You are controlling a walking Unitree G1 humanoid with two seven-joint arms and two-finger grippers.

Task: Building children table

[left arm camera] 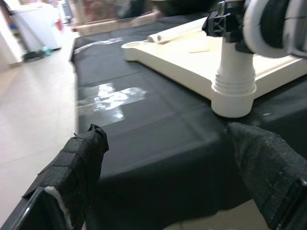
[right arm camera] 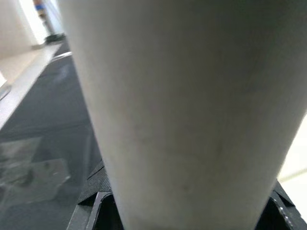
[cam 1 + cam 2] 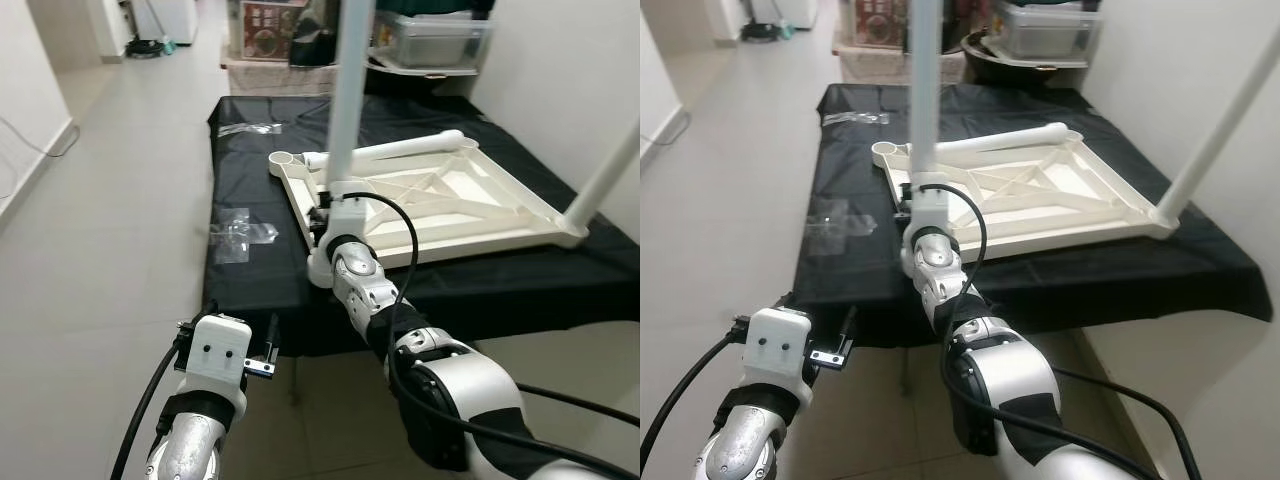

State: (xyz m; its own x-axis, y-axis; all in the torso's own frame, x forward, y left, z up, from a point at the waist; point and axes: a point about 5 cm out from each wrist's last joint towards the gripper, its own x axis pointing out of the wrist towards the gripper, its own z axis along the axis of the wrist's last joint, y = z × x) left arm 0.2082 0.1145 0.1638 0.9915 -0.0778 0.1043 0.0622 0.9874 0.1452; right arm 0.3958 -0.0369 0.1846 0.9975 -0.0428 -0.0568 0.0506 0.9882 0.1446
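The right gripper is clamped round the upright table leg, low down by the near-left corner socket of the upturned white tabletop. From the left wrist view the leg's ribbed foot sits in that socket, so the step in hand is probably seating or twisting it home. To do this well, I judge the leg should be kept plumb over the socket and pressed straight down; any lean could lift the light tray or skew the fit. The grip looks well placed, close to the joint. A second leg stands at the right corner, and a loose leg lies across the far rim beside the empty far-left socket.

The left gripper hangs off the near edge, its padded fingers spread wide and holding nothing.

The tabletop lies on a black-covered surface, which also bears clear plastic wrappers. Pale tiled floor runs down a corridor on the left; a plastic storage box stands behind, a white wall on the right.
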